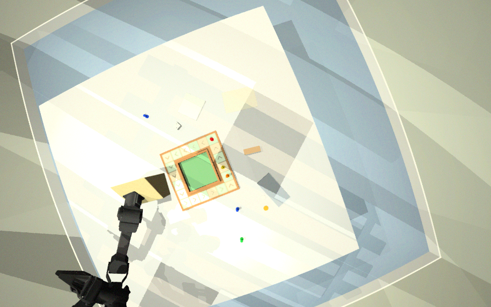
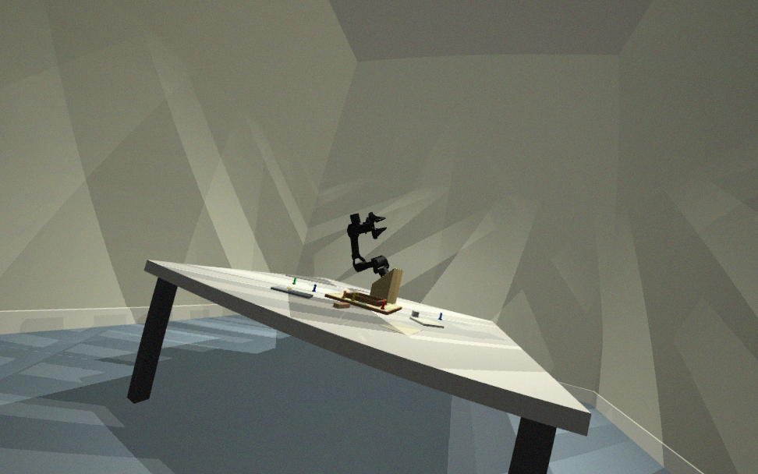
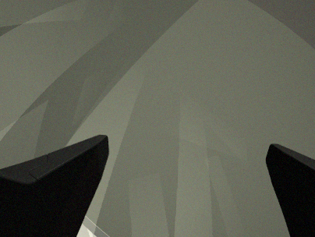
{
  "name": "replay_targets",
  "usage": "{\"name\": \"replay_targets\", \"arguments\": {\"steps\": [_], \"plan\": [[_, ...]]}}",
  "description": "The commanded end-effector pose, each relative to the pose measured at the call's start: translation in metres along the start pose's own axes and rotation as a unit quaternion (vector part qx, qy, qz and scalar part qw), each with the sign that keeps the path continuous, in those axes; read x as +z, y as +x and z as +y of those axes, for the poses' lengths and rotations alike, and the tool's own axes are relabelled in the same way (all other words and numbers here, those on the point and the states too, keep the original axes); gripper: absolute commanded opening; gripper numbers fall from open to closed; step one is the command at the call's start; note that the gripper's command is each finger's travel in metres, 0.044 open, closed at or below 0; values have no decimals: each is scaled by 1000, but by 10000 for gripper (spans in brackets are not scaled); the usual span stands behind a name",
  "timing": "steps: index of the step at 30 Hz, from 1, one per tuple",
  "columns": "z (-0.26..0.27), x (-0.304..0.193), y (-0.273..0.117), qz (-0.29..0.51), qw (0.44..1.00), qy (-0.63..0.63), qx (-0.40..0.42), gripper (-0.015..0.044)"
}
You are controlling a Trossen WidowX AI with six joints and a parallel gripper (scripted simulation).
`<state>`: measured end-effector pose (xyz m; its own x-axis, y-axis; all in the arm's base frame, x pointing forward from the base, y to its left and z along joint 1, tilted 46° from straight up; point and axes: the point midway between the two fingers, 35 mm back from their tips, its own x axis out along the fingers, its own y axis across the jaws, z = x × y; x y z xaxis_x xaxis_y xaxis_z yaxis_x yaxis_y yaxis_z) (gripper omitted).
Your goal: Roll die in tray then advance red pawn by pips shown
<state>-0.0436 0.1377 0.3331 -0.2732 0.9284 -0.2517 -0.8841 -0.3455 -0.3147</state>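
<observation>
My black two-fingered hand [image 1: 65, 290] [image 2: 385, 223] [image 3: 192, 150] hangs high, fingers wide apart, nothing between — small pale cubic die [image 1: 178, 125] [image 2: 415, 313] just beside the square wooden board [image 1: 188, 143] [image 2: 366, 308], red pawn [image 1: 211, 139] [image 2: 383, 304] on its corner!

Tall tan block [image 1: 132, 184] [image 2: 385, 288], obstacle beside board [image 1: 176, 153] [image 2: 392, 309].

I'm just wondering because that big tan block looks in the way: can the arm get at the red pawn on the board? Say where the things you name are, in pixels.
Probably, by going over or around the tan block [image 1: 135, 185] [image 2: 384, 288] beside its base. The red pawn [image 1: 211, 139] [image 2: 383, 304] stands uncovered, and the raised tool [image 1: 65, 289] [image 2: 384, 223] [image 3: 192, 150] is open.
</observation>
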Motion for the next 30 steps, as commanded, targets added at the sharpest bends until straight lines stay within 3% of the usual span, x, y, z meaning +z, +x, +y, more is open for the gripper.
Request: {"name": "replay_targets", "arguments": {"steps": [1, 5, 11, 17, 30], "plan": [[-2, -1, 1, 3, 1000, 5, -1, 374], [-45, -20, 12, 61, 993, 97, -16, 275], [-114, -74, 33, 170, 951, 252, -48, 275], [-167, -152, 50, 282, 874, 386, -89, 275], [-208, -327, 72, 486, 665, 543, -163, 275]]}}
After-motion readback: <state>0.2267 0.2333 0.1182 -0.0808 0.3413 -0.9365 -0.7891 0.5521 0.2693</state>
